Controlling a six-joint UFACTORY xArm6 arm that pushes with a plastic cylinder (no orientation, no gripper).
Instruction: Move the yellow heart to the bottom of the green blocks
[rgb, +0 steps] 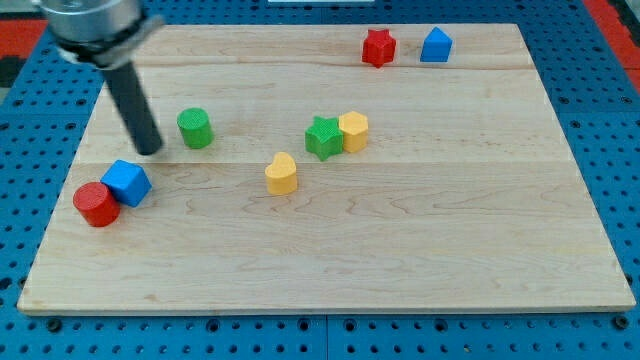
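Observation:
The yellow heart (282, 173) lies near the board's middle, below and left of the green star (322, 137). A yellow hexagon (353, 131) touches the star's right side. The green cylinder (195, 128) stands further to the view's left. My tip (149, 151) rests on the board just left of the green cylinder and above the blue cube (126, 182), well to the left of the yellow heart.
A red cylinder (95, 204) touches the blue cube at the left edge. A red star (378, 47) and a blue block (435, 45) sit near the top right. The wooden board (450, 240) lies on a blue pegboard.

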